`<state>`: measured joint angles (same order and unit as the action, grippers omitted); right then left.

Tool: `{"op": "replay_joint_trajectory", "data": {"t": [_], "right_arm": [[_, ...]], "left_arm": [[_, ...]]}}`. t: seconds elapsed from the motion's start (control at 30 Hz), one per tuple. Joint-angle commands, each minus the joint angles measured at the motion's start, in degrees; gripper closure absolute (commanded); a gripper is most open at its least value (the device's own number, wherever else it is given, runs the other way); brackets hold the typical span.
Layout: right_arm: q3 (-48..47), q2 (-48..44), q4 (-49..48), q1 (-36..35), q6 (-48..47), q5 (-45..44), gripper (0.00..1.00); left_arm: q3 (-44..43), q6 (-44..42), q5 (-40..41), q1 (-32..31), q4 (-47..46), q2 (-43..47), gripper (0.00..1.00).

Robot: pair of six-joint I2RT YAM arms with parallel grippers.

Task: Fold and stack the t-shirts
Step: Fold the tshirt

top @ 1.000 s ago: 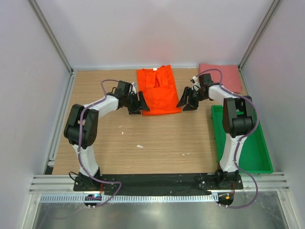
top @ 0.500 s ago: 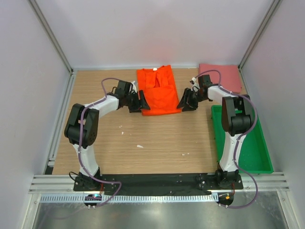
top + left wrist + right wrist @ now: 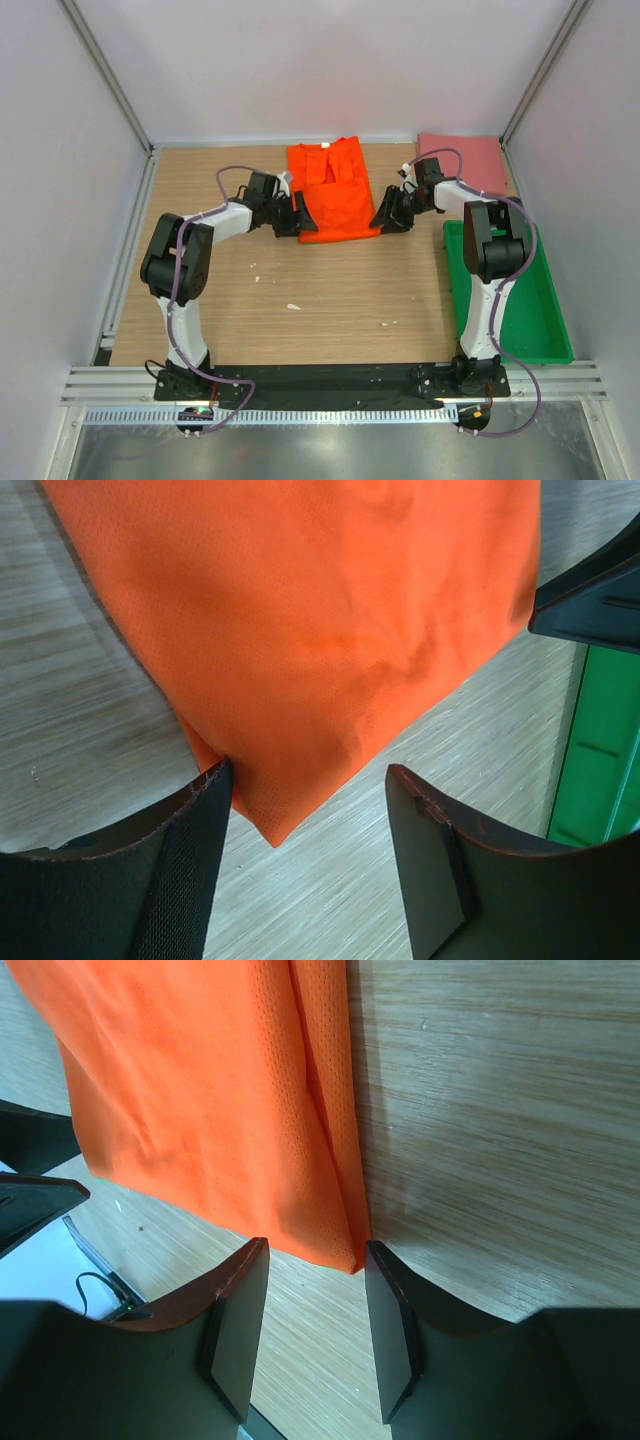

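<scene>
Left jaws and right jaws stand apart astride near corners of the bright orange cloth t-shirt (image 3: 335, 195); grasp step, seemingly; next, clamp both.

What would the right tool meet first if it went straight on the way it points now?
The orange t-shirt: its corner lies just between the open fingertips of the right tool, so cloth likely comes first, though its height above the shirt is unclear.

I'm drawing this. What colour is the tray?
The tray is green, clearest in the top view.
</scene>
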<state>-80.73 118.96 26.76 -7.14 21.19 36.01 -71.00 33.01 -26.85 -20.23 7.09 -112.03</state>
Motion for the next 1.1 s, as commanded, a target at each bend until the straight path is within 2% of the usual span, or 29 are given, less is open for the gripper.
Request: {"op": "replay_joint_trajectory", "data": {"t": [0.0,0.23,0.87,0.97,1.07], "right_arm": [[-1.45,-0.04,-1.8,-0.33,0.43,0.82,0.51],[-1.01,0.13,-1.8,-0.33,0.69,0.73,0.52],[1.45,0.05,-4.17,-0.51,2.54,2.05,0.57],[1.89,0.05,-4.53,-0.86,2.72,2.14,0.59],[2.85,-0.22,-5.23,-1.04,3.07,2.31,0.64]], "left_arm": [[1.39,1.17,-0.22,0.1,-1.91,0.84,0.36],[4.46,1.09,5.4,0.1,-1.47,6.03,0.34],[6.67,2.49,-1.45,0.01,-6.83,3.66,0.37],[6.4,2.49,-1.36,0.1,-6.04,3.31,0.41],[5.53,2.32,-1.8,0.28,-2.97,2.52,0.58]]}}
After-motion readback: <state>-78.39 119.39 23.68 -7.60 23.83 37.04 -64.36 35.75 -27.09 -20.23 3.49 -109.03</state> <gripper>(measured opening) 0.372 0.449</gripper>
